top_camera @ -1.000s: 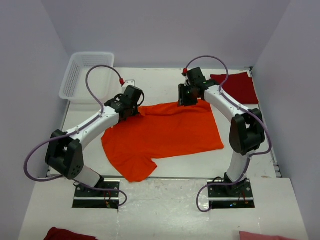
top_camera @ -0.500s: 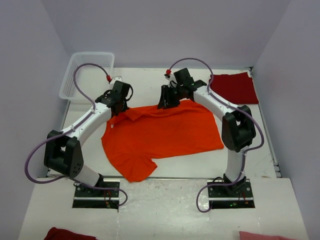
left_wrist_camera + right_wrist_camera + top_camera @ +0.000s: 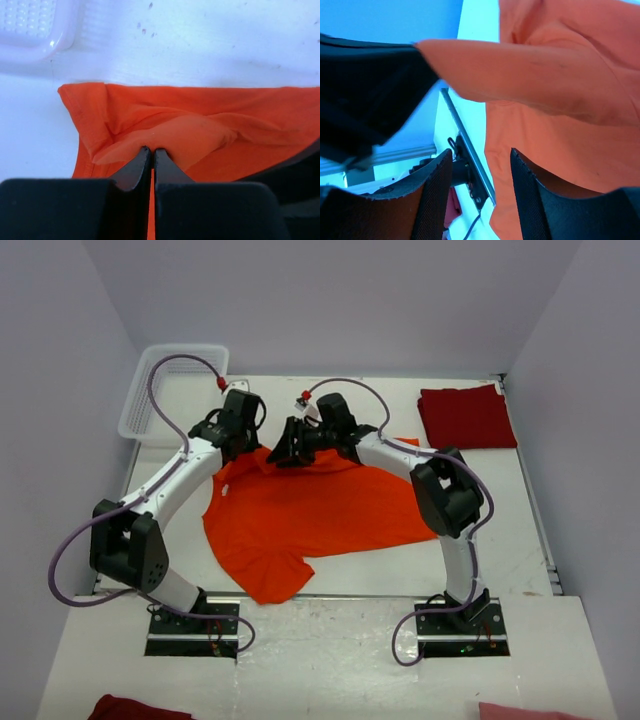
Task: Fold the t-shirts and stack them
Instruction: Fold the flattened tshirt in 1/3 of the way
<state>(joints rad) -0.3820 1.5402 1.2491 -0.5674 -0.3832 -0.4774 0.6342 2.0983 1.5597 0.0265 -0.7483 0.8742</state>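
Note:
The bright orange t-shirt (image 3: pixel 325 510) lies spread across the middle of the table, its far edge bunched up. My left gripper (image 3: pixel 246 445) is at the shirt's far left corner, and in the left wrist view it (image 3: pixel 151 149) is shut on a raised fold of orange cloth (image 3: pixel 190 135). My right gripper (image 3: pixel 280 454) hangs just to the right of it over the same edge. In the right wrist view it (image 3: pixel 481 156) is open with nothing between its fingers and orange cloth (image 3: pixel 560 140) beyond. The dark red t-shirt (image 3: pixel 467 417) lies folded at the back right.
A white lattice basket (image 3: pixel 175 390) stands at the back left corner, also seen as a rim (image 3: pixel 30 25) in the left wrist view. A dark red cloth (image 3: pixel 135 708) and a pink cloth (image 3: pixel 525 710) lie at the near edge, beside the arm bases. Walls close three sides.
My right gripper has travelled left along the shirt's far edge, up to the left gripper, and its jaws have widened. The left gripper has shifted slightly back, still pinching the cloth.

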